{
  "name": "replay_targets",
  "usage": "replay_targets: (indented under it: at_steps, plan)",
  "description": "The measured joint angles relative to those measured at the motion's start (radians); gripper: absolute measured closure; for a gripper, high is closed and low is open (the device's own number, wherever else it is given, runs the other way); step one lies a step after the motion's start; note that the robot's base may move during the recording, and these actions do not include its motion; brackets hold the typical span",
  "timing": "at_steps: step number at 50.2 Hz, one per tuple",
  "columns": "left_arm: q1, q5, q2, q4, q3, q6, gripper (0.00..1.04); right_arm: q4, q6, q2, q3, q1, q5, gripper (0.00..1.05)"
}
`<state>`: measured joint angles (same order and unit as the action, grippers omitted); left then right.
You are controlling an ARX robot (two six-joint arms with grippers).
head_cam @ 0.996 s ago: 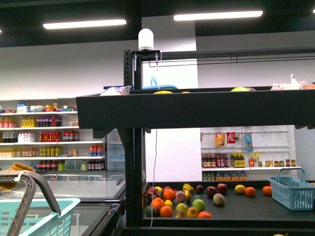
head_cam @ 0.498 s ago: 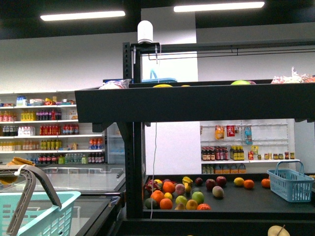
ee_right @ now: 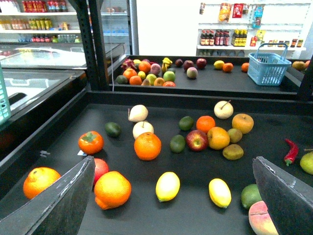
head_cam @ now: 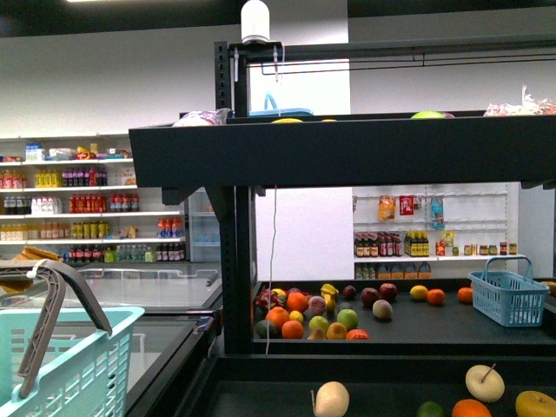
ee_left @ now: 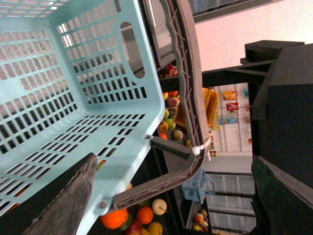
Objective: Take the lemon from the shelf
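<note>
The shelf [head_cam: 347,161] is a black tiered rack. Two yellow lemons [ee_right: 167,186] [ee_right: 219,192] lie side by side on its lowest tray [ee_right: 195,220]. My right gripper [ee_right: 172,160] hovers open above that tray, and both lemons lie between its fingers [ee_right: 63,203], untouched. My left gripper [ee_left: 173,157] is open too, with the grey handle [ee_left: 161,183] of a teal basket [ee_left: 58,88] crossing between its fingers. In the front view neither gripper shows; the teal basket [head_cam: 52,369] sits at the lower left.
Oranges [ee_right: 147,145], a red apple [ee_right: 197,140], limes [ee_right: 177,143], pears and a chili [ee_right: 291,152] lie scattered around the lemons. The middle tier holds a fruit pile [head_cam: 308,317] and a blue basket [head_cam: 508,295]. Glass freezer lids [head_cam: 148,295] and white bottle shelves stand left.
The front view has shifted downward: the rack's tiers sit higher in the picture, and fruit on the lowest tray has come into view along the bottom edge.
</note>
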<state>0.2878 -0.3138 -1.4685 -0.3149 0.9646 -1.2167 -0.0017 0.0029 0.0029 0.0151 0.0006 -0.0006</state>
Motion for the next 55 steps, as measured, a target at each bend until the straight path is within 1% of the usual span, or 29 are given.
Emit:
replay_targets:
  at_steps: [6, 16, 30, 42, 44, 45, 47, 53, 55]
  plan:
    - [-0.013, -0.009, -0.071, -0.069, 0.051, -0.006, 0.08, 0.000, 0.000, 0.000, 0.000, 0.000, 0.000, 0.08]
    - [-0.037, 0.000, -0.193, -0.094, 0.158, -0.027, 0.08, 0.000, 0.000, 0.000, 0.000, 0.000, 0.000, 0.08]
    - [-0.060, 0.039, -0.354, -0.085, 0.333, -0.034, 0.08, 0.000, 0.000, 0.000, 0.000, 0.000, 0.000, 0.08]
    - [-0.071, 0.062, -0.418, -0.044, 0.424, -0.016, 0.08, 0.000, 0.000, 0.000, 0.000, 0.000, 0.000, 0.08]
    - [-0.074, 0.067, -0.427, -0.042, 0.435, -0.008, 0.11, 0.000, 0.000, 0.000, 0.000, 0.000, 0.000, 0.08]
    - [-0.076, 0.069, -0.433, -0.040, 0.442, -0.006, 0.16, 0.000, 0.000, 0.000, 0.000, 0.000, 0.000, 0.08]
    - [-0.077, 0.072, -0.438, -0.034, 0.450, -0.002, 0.20, 0.000, 0.000, 0.000, 0.000, 0.000, 0.000, 0.08]
    - [-0.083, 0.082, -0.465, -0.023, 0.480, 0.011, 0.41, 0.000, 0.000, 0.000, 0.000, 0.000, 0.000, 0.08]
    - [-0.084, 0.082, -0.467, -0.023, 0.482, 0.014, 0.47, 0.000, 0.000, 0.000, 0.000, 0.000, 0.000, 0.08]
